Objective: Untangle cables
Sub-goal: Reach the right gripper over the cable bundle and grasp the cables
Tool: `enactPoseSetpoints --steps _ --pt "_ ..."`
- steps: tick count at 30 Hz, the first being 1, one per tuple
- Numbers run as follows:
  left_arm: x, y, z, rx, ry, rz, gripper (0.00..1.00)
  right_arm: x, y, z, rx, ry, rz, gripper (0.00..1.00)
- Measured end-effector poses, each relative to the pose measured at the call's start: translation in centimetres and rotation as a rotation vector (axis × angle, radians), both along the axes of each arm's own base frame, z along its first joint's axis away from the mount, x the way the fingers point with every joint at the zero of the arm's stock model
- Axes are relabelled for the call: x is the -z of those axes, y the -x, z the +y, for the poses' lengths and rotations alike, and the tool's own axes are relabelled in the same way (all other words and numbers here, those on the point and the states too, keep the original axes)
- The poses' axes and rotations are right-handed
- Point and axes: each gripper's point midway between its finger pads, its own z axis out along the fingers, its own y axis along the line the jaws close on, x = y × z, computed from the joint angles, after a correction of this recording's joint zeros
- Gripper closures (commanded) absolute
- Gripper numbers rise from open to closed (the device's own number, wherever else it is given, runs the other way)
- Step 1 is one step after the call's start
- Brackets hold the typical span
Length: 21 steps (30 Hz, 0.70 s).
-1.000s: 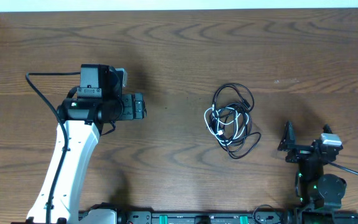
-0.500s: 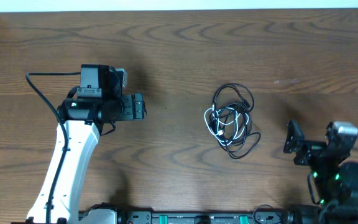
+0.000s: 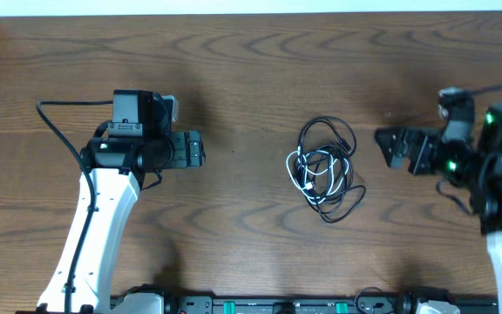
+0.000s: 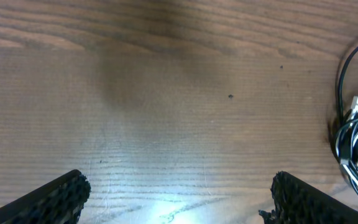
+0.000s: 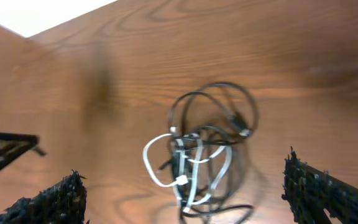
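Overhead view, entry with both wrist views checked.

A: Where do the cables [image 3: 323, 170] lie?

B: In one loose heap on the table [image 3: 251, 70], right of its middle. The short white cord [image 3: 301, 174] sits on the heap's left side, looped among the black cords [image 3: 334, 131]. Black loops stand out above and below it. Which cord passes over which I cannot tell from above.

A: Left gripper [image 3: 200, 149]?

B: It is on the left half of the table, pointing toward the heap and well apart from it. In the left wrist view its fingers [image 4: 58, 199] stand wide apart at the lower corners. Only bare wood shows between them. The heap shows at the right edge of that view, clear of both fingers.

A: Right gripper [image 3: 385, 146]?

B: It is to the right of the heap, pointing at it, and much nearer to it than the left one. It does not touch the heap. In the right wrist view its jaws stand wide apart. The heap appears between the two fingers, on the wood beyond them. The view is blurred, but the white loop reads clearly. Nothing is gripped.
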Motion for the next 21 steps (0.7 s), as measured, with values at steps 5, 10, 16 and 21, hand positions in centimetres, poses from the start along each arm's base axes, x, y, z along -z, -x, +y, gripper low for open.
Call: enactPoseSetpoints --steps 5,10,16,21 --pt "0.0 0.0 0.0 0.000 0.000 0.000 0.06 1.5 -1.4 2.1 -0.084 -0.140 0.087 0.01" --pt "0.0 0.0 0.0 0.000 0.000 0.000 0.06 1.7 -1.9 3.8 -0.122 -0.254 0.141 0.01" --pt "0.0 0.0 0.0 0.000 0.000 -0.002 0.06 3.6 -1.1 8.3 -0.243 -0.259 0.233 0.01" --pt "0.0 0.0 0.0 0.000 0.000 -0.002 0.06 6.7 0.1 12.2 -0.335 -0.197 0.333 0.08"
